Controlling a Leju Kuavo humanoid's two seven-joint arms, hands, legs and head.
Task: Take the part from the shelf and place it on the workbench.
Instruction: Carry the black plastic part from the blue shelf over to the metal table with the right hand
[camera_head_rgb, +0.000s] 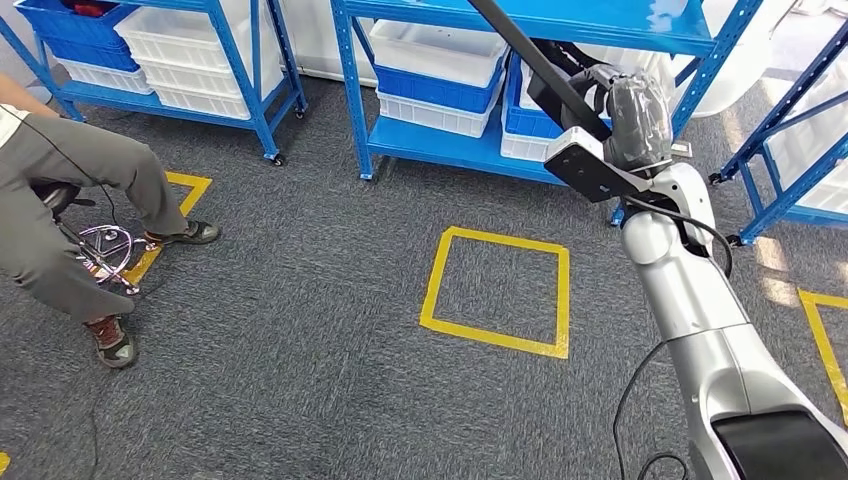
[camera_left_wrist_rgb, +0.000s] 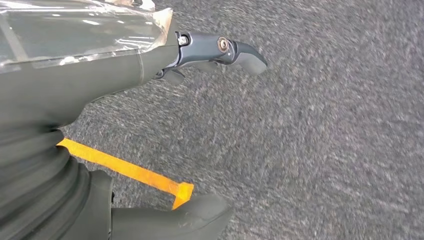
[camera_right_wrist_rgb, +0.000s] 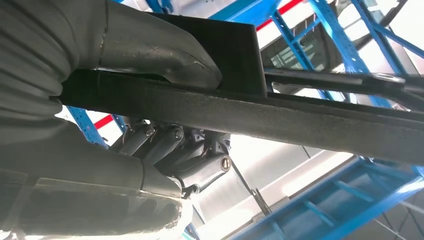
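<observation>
Clearly the carry is under way: the right hand (camera_head_rgb: 625, 115) grips a long black part (camera_head_rgb: 530, 55), raised before the blue shelf (camera_head_rgb: 450, 145). Left hand (camera_left_wrist_rgb: 220, 50) hangs empty, fingers apart. Next, finding the table.

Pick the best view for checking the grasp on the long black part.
Right wrist view: the long black bar-shaped part crosses close up, with the right hand wrapped around it, thumb on one side, fingers on the other. The head view shows the bar's length, the grasp hidden behind the hand. The left wrist view faces carpet.
</observation>
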